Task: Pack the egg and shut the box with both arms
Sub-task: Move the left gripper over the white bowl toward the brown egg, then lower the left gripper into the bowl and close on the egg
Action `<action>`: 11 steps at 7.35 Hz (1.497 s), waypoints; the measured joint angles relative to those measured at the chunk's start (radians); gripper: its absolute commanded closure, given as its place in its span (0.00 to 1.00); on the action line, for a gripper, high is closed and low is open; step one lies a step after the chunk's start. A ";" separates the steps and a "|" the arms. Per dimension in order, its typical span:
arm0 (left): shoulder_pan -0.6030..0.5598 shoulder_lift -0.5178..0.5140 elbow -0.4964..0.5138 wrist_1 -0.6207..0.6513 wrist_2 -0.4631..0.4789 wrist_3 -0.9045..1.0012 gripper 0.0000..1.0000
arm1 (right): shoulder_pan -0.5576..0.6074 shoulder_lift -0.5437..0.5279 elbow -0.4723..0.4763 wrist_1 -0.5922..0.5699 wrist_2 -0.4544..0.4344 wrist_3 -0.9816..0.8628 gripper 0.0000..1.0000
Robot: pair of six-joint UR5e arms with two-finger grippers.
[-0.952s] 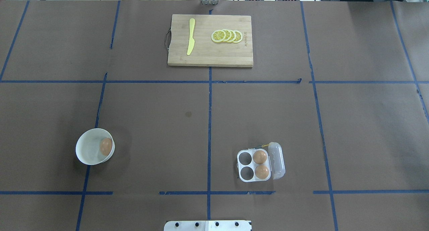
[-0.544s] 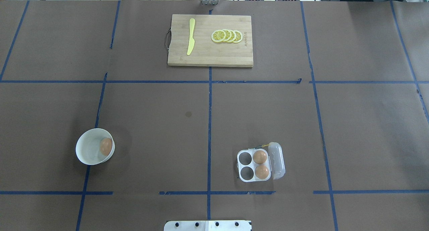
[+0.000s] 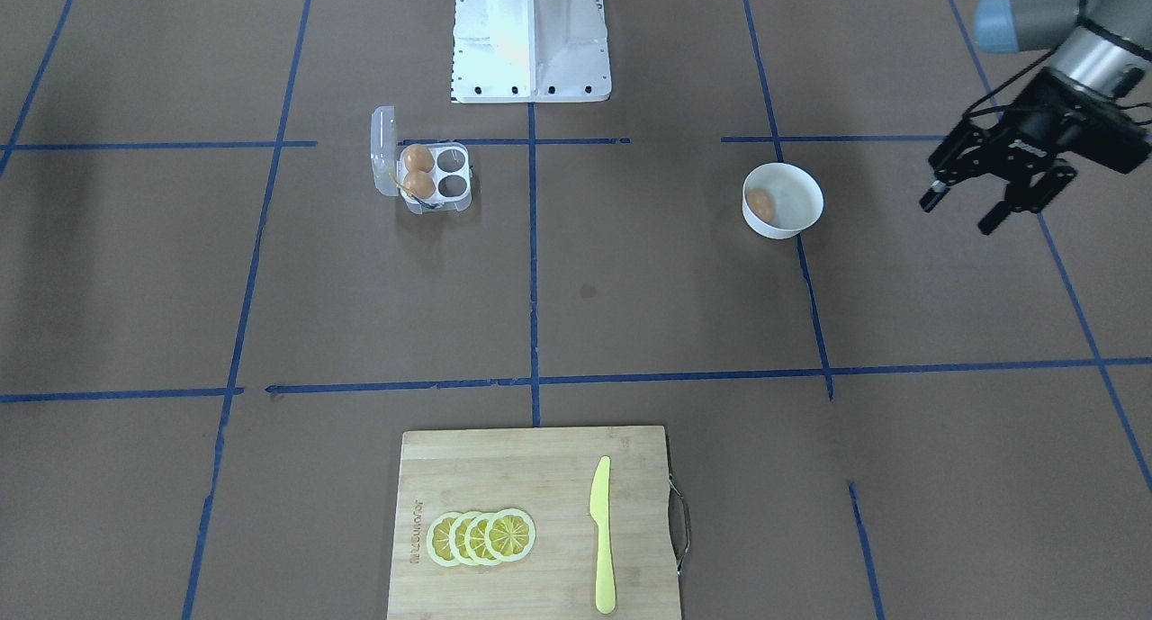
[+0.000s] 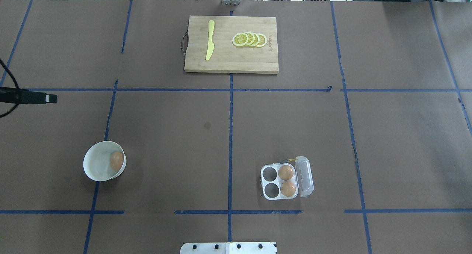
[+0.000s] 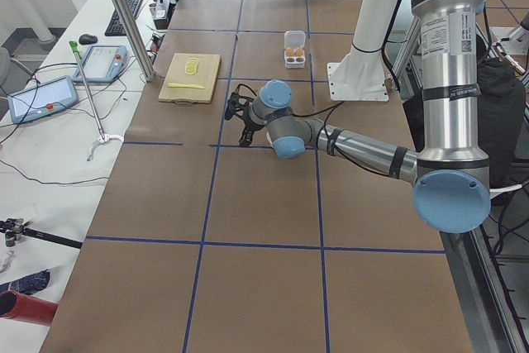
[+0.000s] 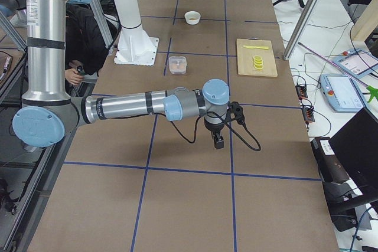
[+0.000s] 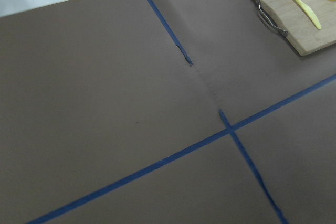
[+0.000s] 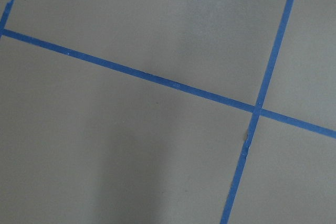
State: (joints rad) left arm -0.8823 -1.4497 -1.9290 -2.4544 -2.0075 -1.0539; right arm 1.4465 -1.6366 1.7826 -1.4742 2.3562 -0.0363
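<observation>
A brown egg [image 4: 117, 160] lies in a round white bowl [image 4: 96, 169] at the near left. The clear box [image 4: 279, 182] stands near right of centre with its lid [image 4: 305, 176] open. Two brown eggs fill its right-hand cups and the two left-hand cups are empty. My left gripper [image 3: 958, 215] is open and empty, above the table and well off to the outer side of the bowl. It also shows at the left edge of the overhead view [image 4: 48, 98]. My right gripper [image 6: 218, 141] shows in the exterior right view and at the top edge of the exterior left view, far from the box. It is open.
A wooden cutting board [image 4: 231, 62] with a yellow knife [image 4: 210, 40] and several lemon slices [image 4: 249, 39] lies at the far centre. Blue tape lines cross the brown table cover. The white pedestal base [image 3: 529, 35] stands at the near edge.
The left gripper has come into the overhead view from the left edge. The bowl, eggs and box have not moved.
</observation>
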 measured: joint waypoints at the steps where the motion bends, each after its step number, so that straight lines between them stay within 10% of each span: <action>1: 0.093 0.002 -0.013 0.009 0.085 -0.101 0.17 | 0.000 -0.001 0.000 0.000 0.000 0.000 0.00; 5: 0.315 -0.009 -0.069 0.197 0.280 -0.280 0.25 | 0.000 -0.006 0.000 0.003 -0.001 -0.001 0.00; 11: 0.440 -0.042 -0.042 0.255 0.330 -0.313 0.28 | 0.000 -0.012 0.000 0.005 -0.002 -0.002 0.00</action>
State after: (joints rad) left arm -0.4421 -1.4916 -1.9706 -2.1998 -1.6771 -1.3667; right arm 1.4465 -1.6487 1.7827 -1.4696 2.3546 -0.0387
